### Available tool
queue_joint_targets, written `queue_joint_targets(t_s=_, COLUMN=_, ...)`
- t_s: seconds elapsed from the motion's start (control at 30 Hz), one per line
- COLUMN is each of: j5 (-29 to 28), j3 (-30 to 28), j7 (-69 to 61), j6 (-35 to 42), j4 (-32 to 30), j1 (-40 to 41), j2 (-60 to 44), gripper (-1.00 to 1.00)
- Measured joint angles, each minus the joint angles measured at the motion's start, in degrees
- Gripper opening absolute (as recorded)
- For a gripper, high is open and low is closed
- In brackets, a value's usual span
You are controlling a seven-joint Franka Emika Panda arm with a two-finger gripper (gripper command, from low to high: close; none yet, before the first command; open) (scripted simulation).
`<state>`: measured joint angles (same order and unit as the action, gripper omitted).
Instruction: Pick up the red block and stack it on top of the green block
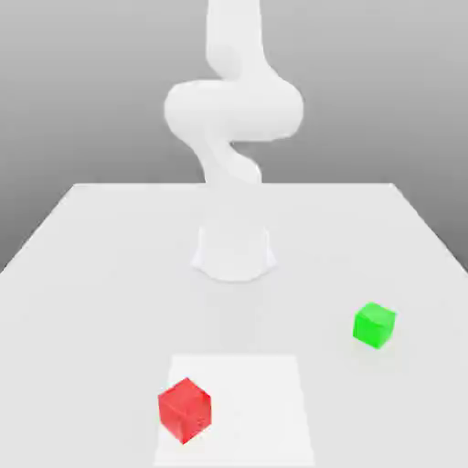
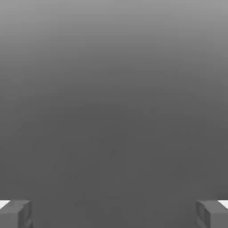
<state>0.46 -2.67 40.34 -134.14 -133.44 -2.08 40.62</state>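
Jaws spread wide, nothing between the fingers [image 2: 15,213]. Well apart from them, the red block [image 1: 185,410] and green block [image 1: 375,324] rest separately on the desk [image 1: 91,274].

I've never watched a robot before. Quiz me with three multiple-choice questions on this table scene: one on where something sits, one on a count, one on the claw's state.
1. The red block lies where?
A. on a paler square patch
B. on the green block
C. against the arm's base

2. How many blocks are on the table?
A. one
B. two
C. four

3. The gripper is:
A. shut on the red block
B. shut, empty
C. open, empty

Answers: 1 A, it sits at the patch's left edge; 2 B, one red and one green; 3 C, its fingers stand far apart with nothing between.
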Motion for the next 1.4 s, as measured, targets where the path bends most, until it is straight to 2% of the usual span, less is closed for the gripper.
queue_joint_targets(t_s=0.27, j5=2.49, j3=-8.09, j7=-18.56, j6=-7.66, j4=-5.37, j1=-5.82, j2=-16.94, gripper=0.00)
queue_joint_targets(t_s=0.5, j5=5.62, j3=-12.53, j7=-35.16, j6=-14.17, j4=-9.96, j1=-8.32, j2=-31.59, gripper=0.00)
queue_joint_targets(t_s=0.77, j5=5.71, j3=-13.18, j7=-50.95, j6=-22.05, j4=-14.93, j1=-6.48, j2=-47.75, gripper=0.00)
queue_joint_targets(t_s=0.93, j5=11.26, j3=-8.18, j7=-56.42, j6=-30.05, j4=-13.81, j1=-2.55, j2=-58.05, gripper=0.00)
queue_joint_targets(t_s=0.97, j5=12.03, j3=-7.24, j7=-57.01, j6=-31.17, j4=-13.60, j1=-1.77, j2=-59.42, gripper=-1.00)
queue_joint_targets(t_s=1.2, j5=11.93, j3=-7.22, j7=-56.94, j6=-31.05, j4=-13.61, j1=-1.73, j2=-59.40, gripper=-1.00)
queue_joint_targets(t_s=1.4, j5=4.57, j3=-10.10, j7=-52.40, j6=-22.62, j4=-15.81, j1=-4.34, j2=-48.55, gripper=-1.00)
